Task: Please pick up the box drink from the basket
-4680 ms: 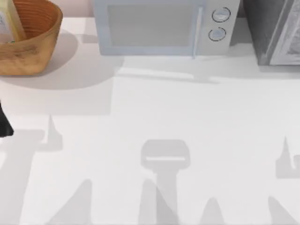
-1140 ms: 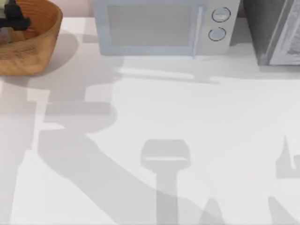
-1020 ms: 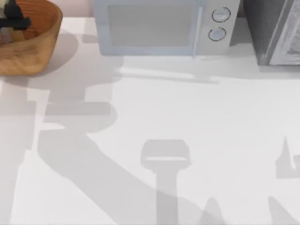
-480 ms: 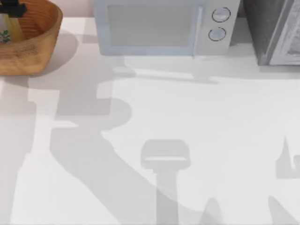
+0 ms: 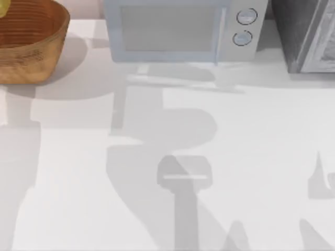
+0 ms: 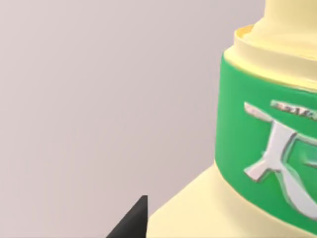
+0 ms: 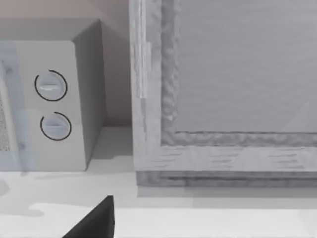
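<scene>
The orange-brown wicker basket (image 5: 36, 52) stands at the table's far left. A yellow corner of the box drink (image 5: 3, 6) shows above its back rim, at the edge of the top view. In the left wrist view the box drink (image 6: 267, 148) is very close, cream-yellow with a green band, held up against the pale wall. One dark fingertip (image 6: 133, 220) of my left gripper lies against its side, and the gripper is shut on it. A dark fingertip (image 7: 96, 220) of my parked right gripper, open, points at the table's back right.
A white microwave (image 5: 178, 31) with two dials stands at the back centre, also seen as the microwave (image 7: 54, 99) from the right wrist. A grey cabinet (image 5: 309, 36) fills the back right corner. Arm shadows fall across the white tabletop (image 5: 251, 157).
My left gripper has lifted the box drink up out of the basket and off the top view's upper left edge. The arm's shadow has swung to the right.
</scene>
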Controlling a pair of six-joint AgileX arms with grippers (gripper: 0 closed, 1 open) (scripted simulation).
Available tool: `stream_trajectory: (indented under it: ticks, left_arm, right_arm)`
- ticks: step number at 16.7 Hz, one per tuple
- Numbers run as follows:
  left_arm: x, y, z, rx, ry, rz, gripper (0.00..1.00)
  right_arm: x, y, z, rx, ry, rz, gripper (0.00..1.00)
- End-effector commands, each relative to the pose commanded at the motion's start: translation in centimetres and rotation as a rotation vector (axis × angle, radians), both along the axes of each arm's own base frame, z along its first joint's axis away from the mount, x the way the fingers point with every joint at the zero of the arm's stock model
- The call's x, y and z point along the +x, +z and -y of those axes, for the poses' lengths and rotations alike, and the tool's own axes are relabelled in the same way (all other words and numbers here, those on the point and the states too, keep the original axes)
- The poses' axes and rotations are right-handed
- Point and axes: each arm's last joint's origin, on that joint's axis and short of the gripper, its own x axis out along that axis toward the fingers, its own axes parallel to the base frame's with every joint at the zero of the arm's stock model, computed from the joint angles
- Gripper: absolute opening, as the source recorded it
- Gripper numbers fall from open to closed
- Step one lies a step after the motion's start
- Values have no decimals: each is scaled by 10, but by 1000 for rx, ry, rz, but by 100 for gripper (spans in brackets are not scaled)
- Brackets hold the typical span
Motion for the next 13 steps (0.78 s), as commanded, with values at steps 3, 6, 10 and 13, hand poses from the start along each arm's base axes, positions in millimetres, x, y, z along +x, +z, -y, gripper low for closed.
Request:
stream_trajectory:
  ticks: [3, 6, 10, 13]
  left_arm:
    - [-3, 16, 0, 0, 0, 3, 0]
    - [-3, 16, 0, 0, 0, 3, 0]
    - [-10, 15, 1, -4, 2, -14, 0]
    - [-38, 26, 8, -11, 1, -32, 0]
  right_arm:
    - [0, 0, 0, 0, 0, 0, 100]
    - [0, 0, 0, 0, 0, 0, 100]
    - [0, 0, 0, 0, 0, 0, 100]
    - [0, 0, 0, 0, 0, 0, 100]
